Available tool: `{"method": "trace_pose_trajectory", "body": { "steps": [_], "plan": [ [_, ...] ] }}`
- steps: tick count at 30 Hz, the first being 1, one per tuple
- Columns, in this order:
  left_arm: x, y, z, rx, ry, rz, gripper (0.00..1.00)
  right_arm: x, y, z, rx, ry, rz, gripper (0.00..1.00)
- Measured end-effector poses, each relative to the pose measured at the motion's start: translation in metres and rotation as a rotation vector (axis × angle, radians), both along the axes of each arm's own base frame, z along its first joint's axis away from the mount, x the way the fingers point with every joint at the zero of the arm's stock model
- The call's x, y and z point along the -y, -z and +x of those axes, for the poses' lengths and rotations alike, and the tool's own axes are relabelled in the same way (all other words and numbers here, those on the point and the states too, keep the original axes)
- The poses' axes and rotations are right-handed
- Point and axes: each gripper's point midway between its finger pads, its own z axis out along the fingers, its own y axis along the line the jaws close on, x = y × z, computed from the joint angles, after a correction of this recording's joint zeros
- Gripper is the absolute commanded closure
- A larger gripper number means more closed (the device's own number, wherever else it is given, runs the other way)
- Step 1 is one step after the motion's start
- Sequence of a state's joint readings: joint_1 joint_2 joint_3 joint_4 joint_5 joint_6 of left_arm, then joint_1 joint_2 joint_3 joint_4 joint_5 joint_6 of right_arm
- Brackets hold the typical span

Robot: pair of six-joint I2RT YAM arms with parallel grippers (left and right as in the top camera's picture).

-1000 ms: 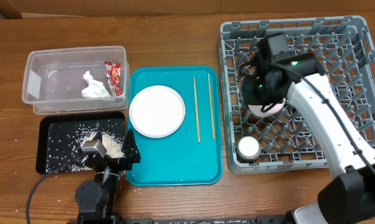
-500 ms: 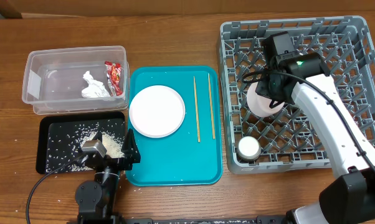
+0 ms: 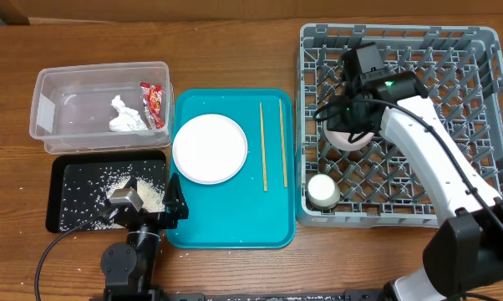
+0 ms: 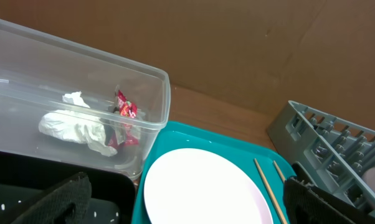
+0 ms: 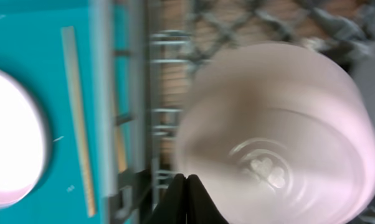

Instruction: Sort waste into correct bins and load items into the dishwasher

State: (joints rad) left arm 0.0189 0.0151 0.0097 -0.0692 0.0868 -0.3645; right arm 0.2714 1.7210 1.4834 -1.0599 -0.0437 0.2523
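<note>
Left of the teal serving tray (image 3: 235, 217), the clear tub (image 3: 68, 113) is holding the crumpled tissue (image 3: 126, 115) and the red wrapper (image 3: 154, 104). The black tray (image 3: 63, 180) is carrying rice grains (image 3: 151, 196). The large plate (image 3: 210, 149) and two chopsticks (image 3: 264, 146) are lying on the teal tray. Right of it, the grey rack (image 3: 469, 100) is holding the tiny cup (image 3: 322, 191). There the right gripper (image 5: 187, 183) is closed on nothing at the small bowl (image 3: 349, 138). The left gripper (image 4: 186, 190) is hanging with its fingers spread. Everything is sitting on a wooden table (image 3: 235, 42) before a cardboard wall (image 4: 237, 50). Rack and cup are sitting slightly shifted from half a second ago.
</note>
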Motion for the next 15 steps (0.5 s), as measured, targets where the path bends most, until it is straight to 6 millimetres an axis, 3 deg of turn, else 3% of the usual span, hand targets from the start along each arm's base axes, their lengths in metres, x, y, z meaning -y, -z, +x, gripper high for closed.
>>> {"method": "trace_pose_trajectory", "body": {
  "steps": [6, 15],
  "plan": [
    [0.0, 0.0, 0.0, 0.0, 0.0, 0.0, 0.0, -0.017, -0.024, -0.009, 0.047, -0.094, 0.073, 0.91],
    [0.0, 0.0, 0.0, 0.0, 0.0, 0.0, 0.0, -0.025, -0.024, -0.015, 0.031, -0.128, 0.104, 0.91]
  ]
}}
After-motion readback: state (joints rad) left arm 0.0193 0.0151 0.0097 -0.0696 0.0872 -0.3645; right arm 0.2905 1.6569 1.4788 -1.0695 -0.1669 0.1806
